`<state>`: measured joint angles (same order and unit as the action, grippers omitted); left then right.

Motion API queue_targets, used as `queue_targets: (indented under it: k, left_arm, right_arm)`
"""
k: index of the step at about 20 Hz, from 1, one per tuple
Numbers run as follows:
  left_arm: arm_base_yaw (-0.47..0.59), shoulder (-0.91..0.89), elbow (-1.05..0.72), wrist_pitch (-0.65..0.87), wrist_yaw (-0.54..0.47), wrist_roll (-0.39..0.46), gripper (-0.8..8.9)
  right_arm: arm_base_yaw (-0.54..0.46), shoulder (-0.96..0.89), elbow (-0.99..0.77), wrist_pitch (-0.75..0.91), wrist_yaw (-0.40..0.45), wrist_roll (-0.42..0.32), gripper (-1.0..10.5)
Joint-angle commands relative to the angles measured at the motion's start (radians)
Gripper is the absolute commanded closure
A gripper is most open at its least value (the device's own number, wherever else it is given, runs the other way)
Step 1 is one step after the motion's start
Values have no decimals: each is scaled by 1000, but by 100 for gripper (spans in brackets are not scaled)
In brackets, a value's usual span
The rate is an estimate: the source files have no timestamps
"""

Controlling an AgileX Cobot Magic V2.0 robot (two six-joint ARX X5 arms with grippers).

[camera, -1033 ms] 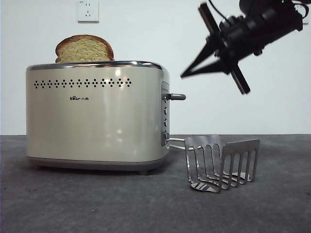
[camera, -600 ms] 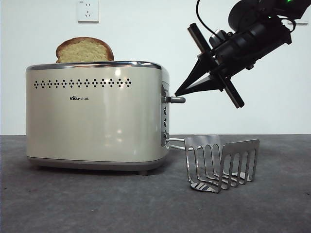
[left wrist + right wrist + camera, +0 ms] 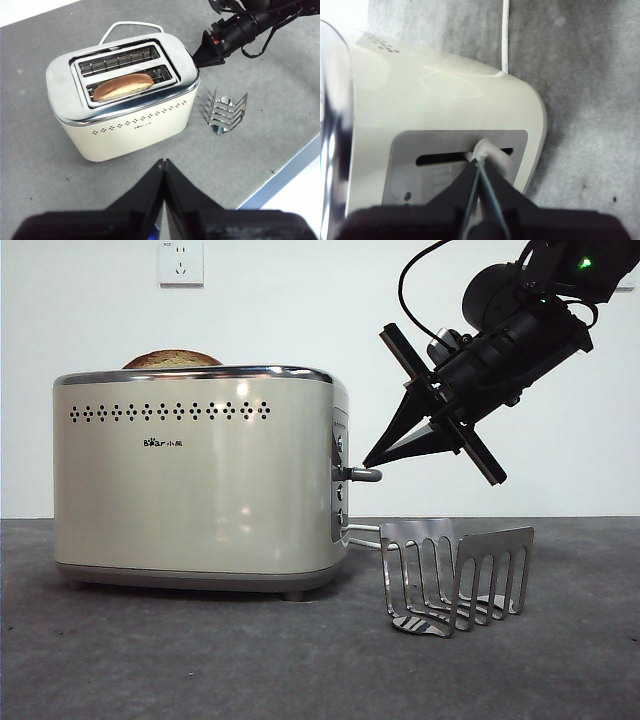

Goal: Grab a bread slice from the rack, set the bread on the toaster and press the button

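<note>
Pressing the lever (image 3: 365,475) with the right end effector (image 3: 372,462), jaws together, tip on the lever at the toaster's (image 3: 200,485) end panel. The slice of bread (image 3: 123,85) is sitting low in the toaster's slot. Next I'd judge: push fully down. The rack (image 3: 455,575) is standing just beside the toaster; left end effector (image 3: 163,167), closed, is waiting well clear.

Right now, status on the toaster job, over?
Right end effector shut, tip on lever. Bread low in toaster slot. Left end effector shut, waiting. Rack bare.
</note>
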<state>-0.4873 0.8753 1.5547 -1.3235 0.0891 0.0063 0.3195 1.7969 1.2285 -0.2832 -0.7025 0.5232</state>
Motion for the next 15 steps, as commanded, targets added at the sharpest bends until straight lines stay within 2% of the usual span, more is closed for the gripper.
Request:
queue_targets:
  k: [1,15]
  left_arm:
    - [-2,-2,-7,3,-3,-6,822]
    - [-2,0,-7,3,-3,-6,822]
  right_arm:
    - [1,21,-6,-15,23,-11,954]
    - [2,144,-6,-107,41,-32,954]
